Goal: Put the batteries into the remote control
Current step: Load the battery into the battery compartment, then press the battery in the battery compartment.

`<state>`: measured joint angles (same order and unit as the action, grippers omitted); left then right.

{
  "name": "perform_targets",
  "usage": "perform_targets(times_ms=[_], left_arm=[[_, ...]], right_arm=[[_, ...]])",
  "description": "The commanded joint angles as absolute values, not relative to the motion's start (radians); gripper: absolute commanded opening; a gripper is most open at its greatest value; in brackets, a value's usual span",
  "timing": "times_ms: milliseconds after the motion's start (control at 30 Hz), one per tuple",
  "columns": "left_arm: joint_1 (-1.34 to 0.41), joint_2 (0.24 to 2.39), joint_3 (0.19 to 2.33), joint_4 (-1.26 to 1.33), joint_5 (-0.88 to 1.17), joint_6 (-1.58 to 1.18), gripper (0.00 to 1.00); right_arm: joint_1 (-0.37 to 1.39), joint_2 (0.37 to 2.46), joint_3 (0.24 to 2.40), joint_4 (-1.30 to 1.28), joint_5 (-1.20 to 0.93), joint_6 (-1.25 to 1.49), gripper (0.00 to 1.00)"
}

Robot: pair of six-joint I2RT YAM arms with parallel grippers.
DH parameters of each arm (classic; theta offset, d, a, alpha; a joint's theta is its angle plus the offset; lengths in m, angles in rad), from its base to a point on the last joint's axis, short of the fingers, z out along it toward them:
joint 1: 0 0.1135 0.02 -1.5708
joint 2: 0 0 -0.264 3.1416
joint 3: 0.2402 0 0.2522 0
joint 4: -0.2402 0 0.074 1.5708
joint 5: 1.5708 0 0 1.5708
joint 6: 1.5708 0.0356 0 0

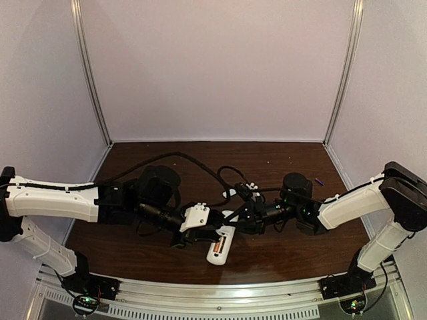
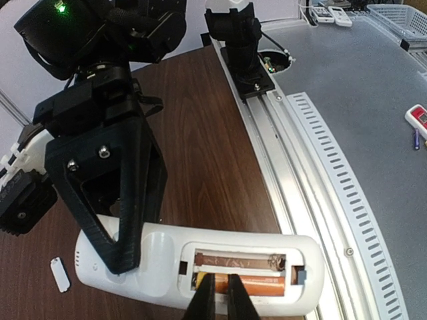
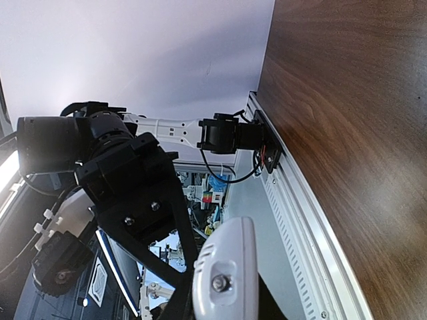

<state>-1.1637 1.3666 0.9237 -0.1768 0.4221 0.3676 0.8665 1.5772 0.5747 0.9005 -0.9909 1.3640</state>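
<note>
The white remote control is held back-up above the table's front, its battery bay open. One orange battery lies in the near slot of the bay; the far slot holds nothing. My left gripper is shut, its slim tips touching that battery near its left end. My right gripper is shut on the remote's far end, its black finger crossing the white casing. The right wrist view has the remote's rounded end between the jaws. No other battery shows.
A small loose white cover piece lies on the brown table. A tiny purple item sits at the back right. Black cables loop behind the arms. The metal rail runs along the near edge.
</note>
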Motion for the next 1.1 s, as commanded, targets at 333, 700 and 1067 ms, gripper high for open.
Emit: perform_targets(times_ms=[333, 700, 1067], left_arm=[[-1.164, 1.204, 0.917, -0.146, -0.030, -0.154, 0.93], [-1.156, 1.394, 0.980, -0.110, 0.169, -0.482, 0.81], [-1.153, 1.460, 0.983, -0.123, 0.124, -0.557, 0.43]], right_arm=[[0.810, 1.476, 0.632, 0.689, -0.918, 1.146, 0.00], [0.796, 1.445, 0.682, 0.571, -0.891, 1.041, 0.00], [0.796, 1.439, 0.678, 0.597, -0.893, 1.051, 0.00]])
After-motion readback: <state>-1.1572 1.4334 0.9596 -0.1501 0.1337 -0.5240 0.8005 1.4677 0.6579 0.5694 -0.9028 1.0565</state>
